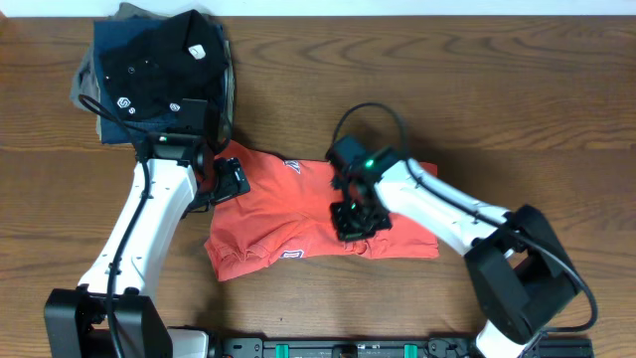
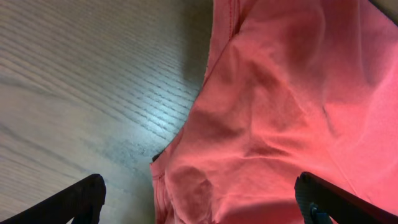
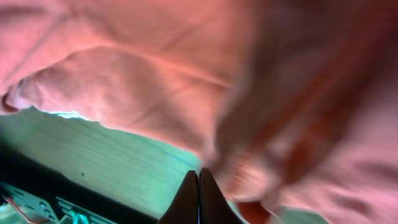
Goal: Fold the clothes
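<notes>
The clothes, a red-orange T-shirt (image 1: 298, 214) with printed lettering, lie crumpled in the middle of the wooden table (image 1: 517, 89). My left gripper (image 1: 227, 184) hovers over the shirt's left edge. In the left wrist view it (image 2: 199, 200) is open wide, its dark fingers (image 2: 81, 198) straddling a folded hem of the shirt (image 2: 280, 112) without touching it. My right gripper (image 1: 358, 219) is low over the shirt's front middle. In the right wrist view it (image 3: 199, 172) is shut, fingertips pressed together, with blurred shirt fabric (image 3: 155, 74) above and to their right and none visible between them.
A pile of other garments sits at the back left, a black shirt with small white logos (image 1: 159, 60) on top of blue cloth (image 1: 107, 45). A black base rail (image 1: 328, 348) runs along the table's front edge between the two arm bases.
</notes>
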{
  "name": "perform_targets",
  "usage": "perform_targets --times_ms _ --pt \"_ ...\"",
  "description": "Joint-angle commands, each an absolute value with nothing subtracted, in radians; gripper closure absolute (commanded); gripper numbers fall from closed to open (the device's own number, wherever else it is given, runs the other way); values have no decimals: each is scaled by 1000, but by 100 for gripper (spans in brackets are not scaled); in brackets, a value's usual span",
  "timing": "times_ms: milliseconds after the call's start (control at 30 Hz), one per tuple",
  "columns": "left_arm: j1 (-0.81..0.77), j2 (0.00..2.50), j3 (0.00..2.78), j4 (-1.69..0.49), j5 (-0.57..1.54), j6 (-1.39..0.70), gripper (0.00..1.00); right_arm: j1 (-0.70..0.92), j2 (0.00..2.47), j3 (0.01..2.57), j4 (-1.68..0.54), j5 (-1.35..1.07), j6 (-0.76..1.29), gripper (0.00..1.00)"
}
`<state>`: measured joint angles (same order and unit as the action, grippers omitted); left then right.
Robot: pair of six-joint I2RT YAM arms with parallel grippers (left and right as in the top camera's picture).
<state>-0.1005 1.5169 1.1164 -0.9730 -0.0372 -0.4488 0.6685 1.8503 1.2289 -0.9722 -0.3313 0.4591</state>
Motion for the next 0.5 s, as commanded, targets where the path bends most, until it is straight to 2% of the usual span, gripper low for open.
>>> perform_targets --times_ms 0,100,167,200,333,467 --pt "-96 1523 1081 -962 -53 -458 2 596 1792 1282 -1013 -224 447 97" --pt "-96 1523 1047 -940 -53 -458 2 544 1765 1282 -1034 -181 447 89" --pt "-96 1523 1031 -934 -53 -458 2 519 1765 1281 -1033 -179 447 67" --pt "-96 1523 1027 -934 -53 -458 2 508 1768 1279 -1032 -179 447 65" --pt "-96 1523 1027 -924 -53 -458 2 497 1770 1242 -1019 -179 425 66" --pt "-96 1523 1027 -913 -53 -458 2 522 1774 1177 -962 -194 438 71"
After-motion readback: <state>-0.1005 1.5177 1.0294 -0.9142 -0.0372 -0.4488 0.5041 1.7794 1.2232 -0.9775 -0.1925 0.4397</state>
